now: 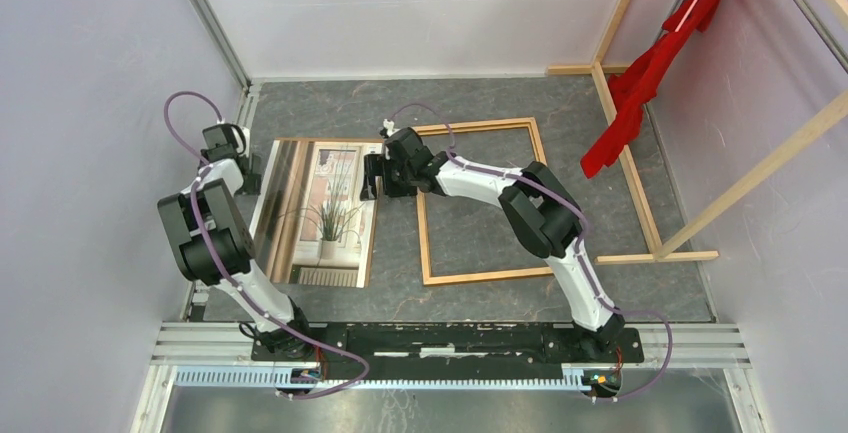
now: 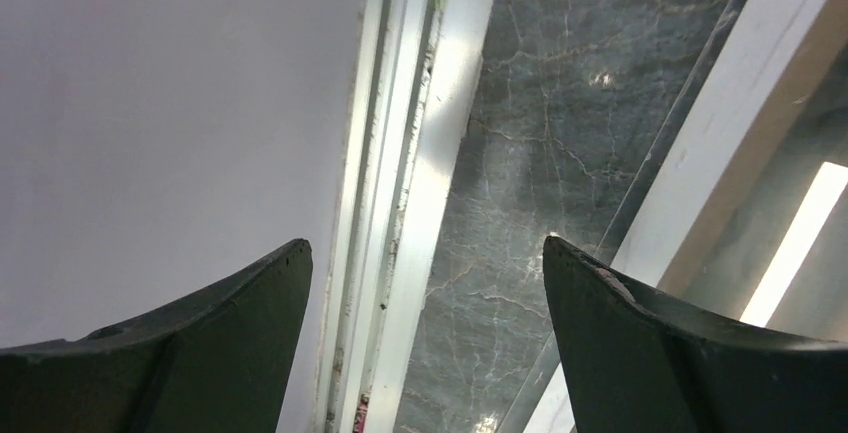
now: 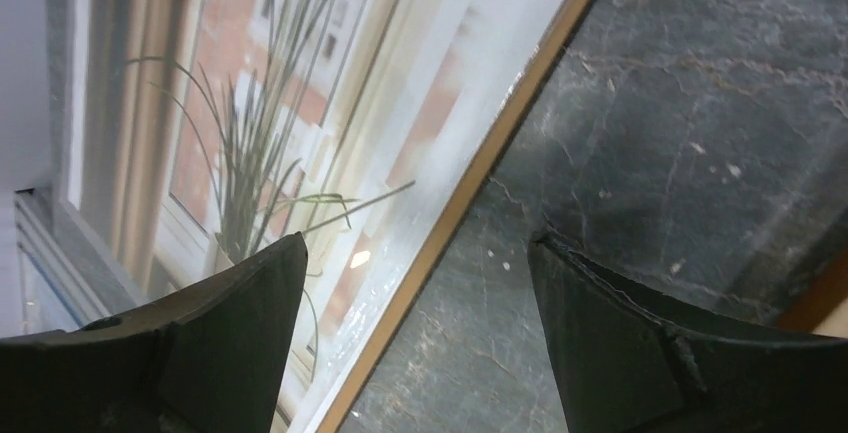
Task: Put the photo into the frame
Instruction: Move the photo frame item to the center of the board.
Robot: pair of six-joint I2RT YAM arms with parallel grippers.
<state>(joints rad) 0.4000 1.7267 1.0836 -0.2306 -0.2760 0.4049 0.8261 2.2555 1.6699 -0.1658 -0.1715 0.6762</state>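
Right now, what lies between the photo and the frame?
Only a bare strip of grey tabletop separates the photo from the frame, the right arm stretched above it; clearest in the top view.

On my dark marbled table [image 1: 330,108], the photo [image 1: 320,213] lies flat beside the frame [image 1: 490,275]; pale wooden beams [image 1: 643,203] rest at right.

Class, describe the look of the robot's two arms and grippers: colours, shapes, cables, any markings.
The left arm and right arm have white link shells with black joint housings. A thin purple cable loops along each. The left gripper and right gripper end in dark, curved, tapering fingers. No markings are legible.
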